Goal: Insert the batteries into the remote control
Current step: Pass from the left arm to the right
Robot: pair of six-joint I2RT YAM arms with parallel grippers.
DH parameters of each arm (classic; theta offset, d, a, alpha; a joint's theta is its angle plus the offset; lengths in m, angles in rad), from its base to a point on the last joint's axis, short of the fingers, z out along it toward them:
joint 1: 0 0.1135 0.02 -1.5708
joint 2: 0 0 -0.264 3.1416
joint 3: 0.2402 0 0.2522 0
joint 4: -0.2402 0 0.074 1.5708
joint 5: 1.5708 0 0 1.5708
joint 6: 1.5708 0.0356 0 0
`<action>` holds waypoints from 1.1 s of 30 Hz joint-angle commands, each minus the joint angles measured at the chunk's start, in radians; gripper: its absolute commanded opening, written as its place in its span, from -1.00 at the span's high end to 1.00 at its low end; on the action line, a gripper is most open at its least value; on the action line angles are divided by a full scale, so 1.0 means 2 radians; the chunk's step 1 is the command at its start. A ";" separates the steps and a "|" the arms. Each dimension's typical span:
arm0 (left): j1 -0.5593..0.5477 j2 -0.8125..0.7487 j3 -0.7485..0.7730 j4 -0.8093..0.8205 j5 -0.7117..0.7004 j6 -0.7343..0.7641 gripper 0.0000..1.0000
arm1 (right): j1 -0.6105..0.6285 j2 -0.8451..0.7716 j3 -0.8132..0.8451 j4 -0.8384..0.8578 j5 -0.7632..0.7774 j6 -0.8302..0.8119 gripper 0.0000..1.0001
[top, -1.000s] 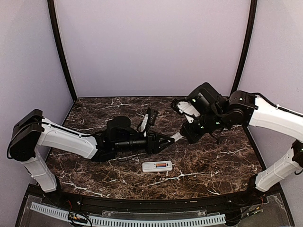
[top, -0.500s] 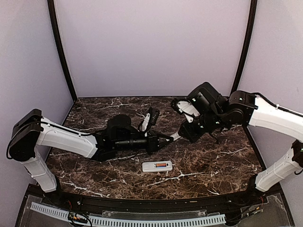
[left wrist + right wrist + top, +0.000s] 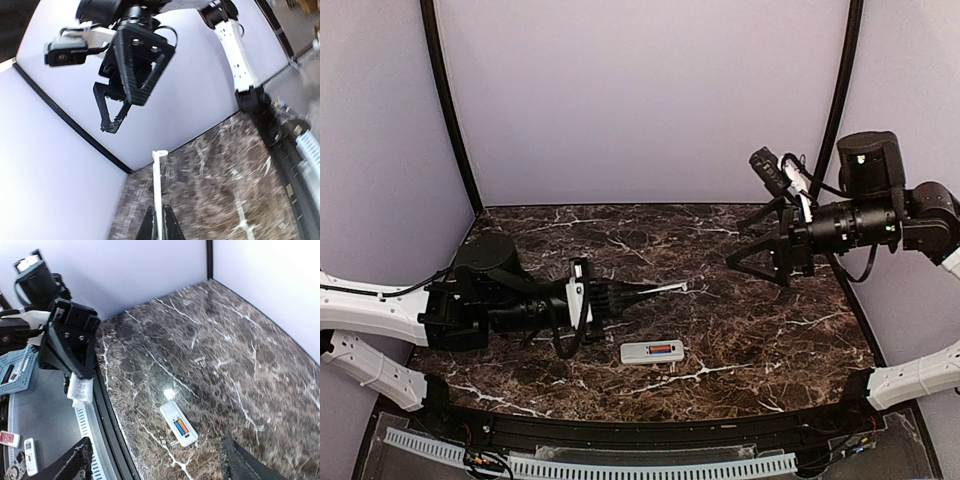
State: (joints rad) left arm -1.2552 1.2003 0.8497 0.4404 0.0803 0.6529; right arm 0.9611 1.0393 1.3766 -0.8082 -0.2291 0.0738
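The white remote control (image 3: 652,352) lies bay-up on the marble table (image 3: 770,340); it also shows in the right wrist view (image 3: 178,424). The orange and blue batteries (image 3: 663,350) (image 3: 181,427) sit side by side in its bay. My left gripper (image 3: 638,292) (image 3: 161,222) is shut on a thin flat white cover piece (image 3: 665,288) (image 3: 157,185), which sticks out ahead of the jaws, above and behind the remote control. My right gripper (image 3: 748,262) (image 3: 157,467) hangs open and empty, raised at the right, well apart from the remote control.
A black curved rail (image 3: 620,430) runs along the table's near edge, with a white perforated strip (image 3: 590,465) in front of it. Lilac walls close in the back and both sides. My right gripper (image 3: 125,85) hangs high ahead in the left wrist view.
My left gripper closed on the cover piece and drew back left with it. My right gripper opened, let go of the cover piece and swung up to the right.
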 commanded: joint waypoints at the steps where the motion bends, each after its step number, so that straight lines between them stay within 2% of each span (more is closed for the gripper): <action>1: -0.035 -0.014 -0.017 -0.072 -0.126 0.299 1.00 | 0.000 -0.003 0.011 0.041 -0.085 -0.069 -0.72; 4: -0.055 -0.007 -0.036 -0.022 -0.180 0.413 1.00 | 0.002 0.027 0.033 0.034 -0.104 -0.076 -0.71; 8: -0.062 0.003 -0.031 0.001 -0.226 0.460 1.00 | 0.026 0.086 0.063 0.001 -0.080 -0.082 -0.79; 16: -0.070 0.012 -0.032 -0.013 -0.238 0.471 1.00 | 0.058 0.157 0.083 -0.013 -0.047 -0.111 -0.81; 23: -0.074 0.016 -0.030 -0.001 -0.236 0.465 1.00 | 0.066 0.194 0.091 -0.020 -0.054 -0.157 -0.63; 33: -0.076 0.016 -0.030 0.003 -0.231 0.459 1.00 | 0.066 0.183 0.049 0.011 -0.062 -0.207 -0.49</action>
State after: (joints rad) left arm -1.4010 1.2346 0.7967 0.4244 -0.3824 1.5734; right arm 1.0840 1.4269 1.5013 -0.8265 -0.3481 -0.2905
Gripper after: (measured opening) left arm 0.021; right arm 0.754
